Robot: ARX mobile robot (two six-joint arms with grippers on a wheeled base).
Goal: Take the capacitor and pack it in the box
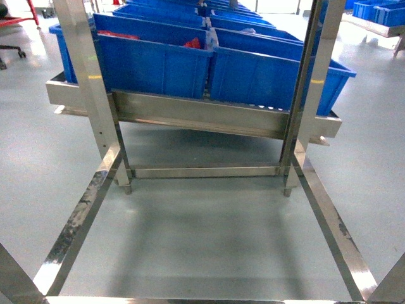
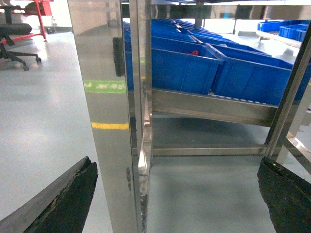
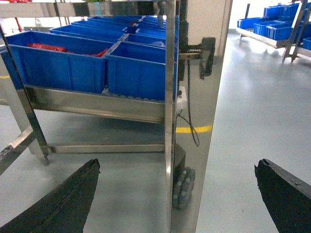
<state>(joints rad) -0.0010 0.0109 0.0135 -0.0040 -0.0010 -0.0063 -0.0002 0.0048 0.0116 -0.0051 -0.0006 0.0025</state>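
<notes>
- Steel rack (image 1: 202, 120) fills the head view: two shiny uprights, a sloping shelf and a low crossbar, with grey floor (image 1: 202, 234) showing through the frame below.
- Blue bins (image 1: 158, 60) sit in rows on the shelf, running from near to far; red items (image 1: 193, 43) lie in one, too small to identify as capacitors.
- Neither the pink box nor any clear capacitor shows in any view, so the target's place cannot be told.
- Left gripper (image 2: 180, 194) is spread wide with nothing between its dark fingers (image 2: 63, 199); a steel upright (image 2: 109, 116) stands just beside it.
- Right gripper (image 3: 175, 199) likewise gapes empty, with another upright (image 3: 170, 111) and a dangling black cable (image 3: 187, 116) near it.
- Risk, as a judgement: either arm reaching towards the bins could strike an upright, since both posts stand close in front of the wrists.
- Risk: the cable may snag a finger on the right side.
- Risk: the bins' near walls and the shelf's front lip could catch a low reach.
- Open room lies between the two uprights above the bins, and on bare floor to the far left and right.
</notes>
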